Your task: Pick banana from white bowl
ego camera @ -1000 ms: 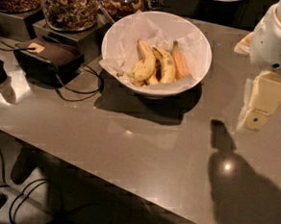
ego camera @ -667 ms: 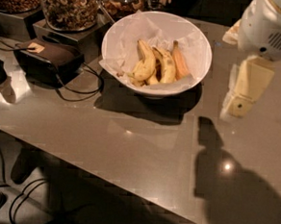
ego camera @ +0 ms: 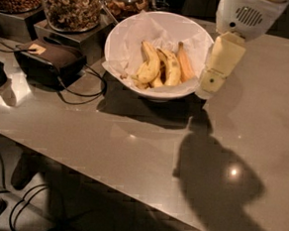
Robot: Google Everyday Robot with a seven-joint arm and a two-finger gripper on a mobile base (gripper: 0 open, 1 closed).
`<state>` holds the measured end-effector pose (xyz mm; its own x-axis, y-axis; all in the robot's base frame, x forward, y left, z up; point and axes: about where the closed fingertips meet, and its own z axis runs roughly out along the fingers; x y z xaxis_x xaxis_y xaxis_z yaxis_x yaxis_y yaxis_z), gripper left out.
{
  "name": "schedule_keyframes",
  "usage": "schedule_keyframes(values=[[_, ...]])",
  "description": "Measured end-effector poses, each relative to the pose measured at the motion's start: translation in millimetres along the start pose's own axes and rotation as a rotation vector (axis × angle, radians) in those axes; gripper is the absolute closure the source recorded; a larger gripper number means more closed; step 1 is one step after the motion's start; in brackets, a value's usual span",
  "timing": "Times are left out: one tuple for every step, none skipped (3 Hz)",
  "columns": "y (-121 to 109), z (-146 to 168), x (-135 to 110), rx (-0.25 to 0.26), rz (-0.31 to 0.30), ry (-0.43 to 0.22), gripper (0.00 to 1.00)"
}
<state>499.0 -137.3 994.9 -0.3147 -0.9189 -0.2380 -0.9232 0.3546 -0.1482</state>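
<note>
Pincer (ego camera: pixel 207 87) hanging at the right rim of the white bowl (ego camera: pixel 121 41)
Open counter (ego camera: pixel 133 136) out front; can't tell if it's clenched.

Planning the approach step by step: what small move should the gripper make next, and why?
Probably a short sideways shift to bring it over the middle of the white bowl. The gripper hangs just outside the bowl's rim, while the banana lies inside, not yet touched.
</note>
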Motion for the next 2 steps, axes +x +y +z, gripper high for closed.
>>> schedule_keyframes(values=[[-4,0,-6,0.018,0.002,-0.02,0.0],[-8,4,-25,-0.009,0.027,-0.024,0.0]])
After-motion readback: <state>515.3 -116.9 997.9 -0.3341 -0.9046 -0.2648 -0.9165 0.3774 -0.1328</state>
